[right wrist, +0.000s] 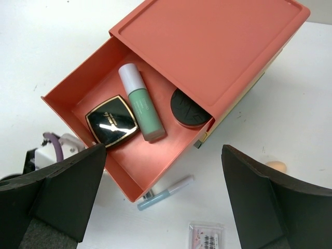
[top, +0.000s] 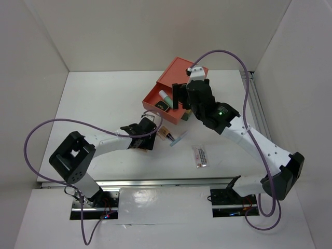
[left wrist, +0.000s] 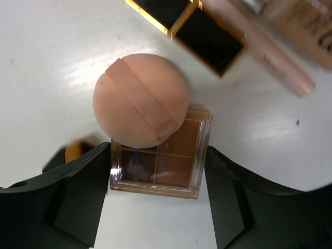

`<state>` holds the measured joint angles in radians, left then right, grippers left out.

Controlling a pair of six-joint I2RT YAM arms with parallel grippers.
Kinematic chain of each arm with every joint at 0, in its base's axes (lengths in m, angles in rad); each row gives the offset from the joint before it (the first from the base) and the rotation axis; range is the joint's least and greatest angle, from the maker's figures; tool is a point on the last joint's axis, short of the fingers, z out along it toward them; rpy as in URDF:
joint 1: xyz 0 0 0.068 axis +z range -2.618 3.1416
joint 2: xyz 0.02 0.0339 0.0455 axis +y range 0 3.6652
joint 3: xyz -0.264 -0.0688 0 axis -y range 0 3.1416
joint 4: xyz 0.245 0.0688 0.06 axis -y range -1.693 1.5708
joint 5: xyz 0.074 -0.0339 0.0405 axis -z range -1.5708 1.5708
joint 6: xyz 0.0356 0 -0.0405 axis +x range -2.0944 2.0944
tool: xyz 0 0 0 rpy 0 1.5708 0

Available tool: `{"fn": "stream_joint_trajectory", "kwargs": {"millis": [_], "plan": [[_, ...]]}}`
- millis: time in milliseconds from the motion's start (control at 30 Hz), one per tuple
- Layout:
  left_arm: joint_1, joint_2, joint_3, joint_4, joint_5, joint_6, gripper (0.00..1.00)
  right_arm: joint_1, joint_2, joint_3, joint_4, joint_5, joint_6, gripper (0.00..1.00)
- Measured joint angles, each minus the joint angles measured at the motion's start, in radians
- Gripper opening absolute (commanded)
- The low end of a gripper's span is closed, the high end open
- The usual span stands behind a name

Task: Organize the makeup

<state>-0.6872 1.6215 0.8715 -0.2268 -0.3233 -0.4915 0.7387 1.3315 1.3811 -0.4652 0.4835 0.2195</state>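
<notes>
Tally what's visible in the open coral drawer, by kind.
Compacts: 2 (black square compact, round black compact)
Tubes: 1 (white-green tube)
Total: 3

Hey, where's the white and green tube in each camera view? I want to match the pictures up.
Top external: the white-green tube lies in the open coral drawer, just above centre.
Left wrist: not in it.
Right wrist: the tube lies mid-drawer, left of centre.
Shared landmark: the black square compact lies beside the tube in both those views.
</notes>
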Motion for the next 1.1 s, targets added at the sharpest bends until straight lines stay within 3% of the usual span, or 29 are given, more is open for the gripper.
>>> {"fn": "stream_joint_trajectory", "kwargs": {"millis": [367, 567, 833, 1100], "plan": [[-0.099, -0.356, -0.009, -0.255, -0.009, -0.086, 0.55, -0.002, -0.026, 0.0, 0.008, 0.01, 0.001, 0.99], [-0.1, -0.507, 0.122, -0.314, 0.01, -0.054, 0.56, -0.011, -0.064, -0.004, 0.008, 0.03, 0.001, 0.99], [-0.1, -0.435, 0.349, -0.319, 0.014, 0.026, 0.56, -0.042, -0.109, -0.034, 0.007, 0.043, 0.003, 0.99], [-0.1, -0.191, 0.662, -0.306, 0.014, 0.114, 0.61, -0.069, -0.137, -0.067, 0.006, 0.048, 0.004, 0.99]]}}
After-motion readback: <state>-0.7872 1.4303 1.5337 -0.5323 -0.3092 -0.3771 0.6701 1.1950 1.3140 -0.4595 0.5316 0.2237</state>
